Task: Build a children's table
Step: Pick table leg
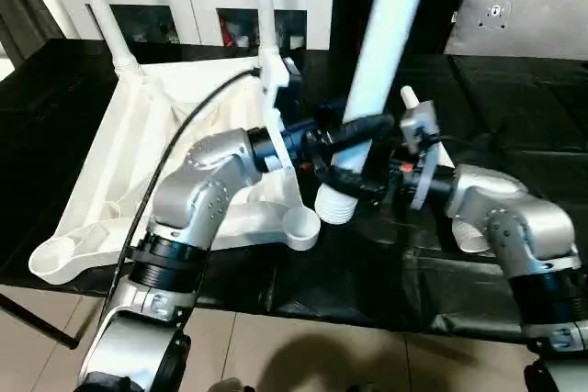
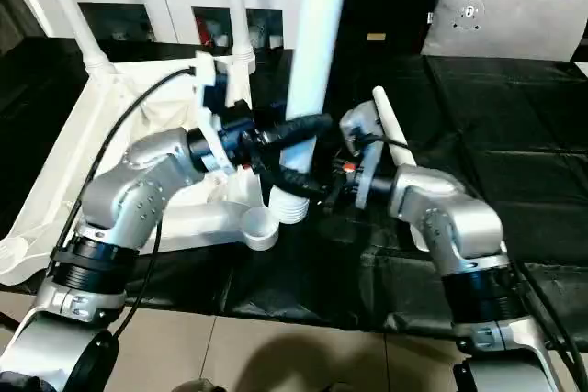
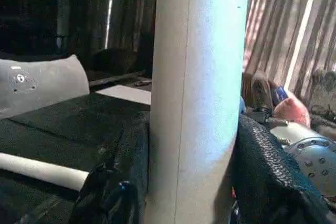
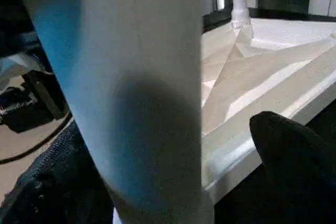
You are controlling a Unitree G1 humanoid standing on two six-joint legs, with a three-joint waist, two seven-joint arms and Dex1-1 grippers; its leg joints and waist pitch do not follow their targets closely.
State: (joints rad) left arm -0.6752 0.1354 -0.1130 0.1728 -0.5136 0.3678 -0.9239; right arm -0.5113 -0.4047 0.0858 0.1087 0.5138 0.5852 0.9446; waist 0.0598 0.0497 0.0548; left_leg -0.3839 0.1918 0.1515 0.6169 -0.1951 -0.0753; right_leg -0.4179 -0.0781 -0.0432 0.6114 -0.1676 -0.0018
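- Top (image 1: 138, 162) lies upside down on the black cloth (image 1: 514, 117), ribs up, at 9 o'clock of the head view; two legs already stand in its far sockets, one at 11 (image 1: 96, 6), one at 12 (image 1: 264, 6); near socket (image 1: 301, 225) is empty.
- Third leg (image 1: 381, 52) is held near-upright at centre, its ribbed plug end (image 1: 334, 205) just beside the near socket at 3 o'clock, not in it.
- Left gripper (image 1: 354, 128) is clamped on this leg higher up; right gripper (image 1: 344, 181) has fingers spread wide either side of it, nearer the plug; contact unclear.
- Fourth leg (image 2: 393, 126) lies on the cloth at 2 o'clock.
- Judgement: leg is hollow plastic, light, stiff, smooth, tapered, so it may slip through the pads; best gripped low near the plug, pressed straight down; top looks light and may slide.
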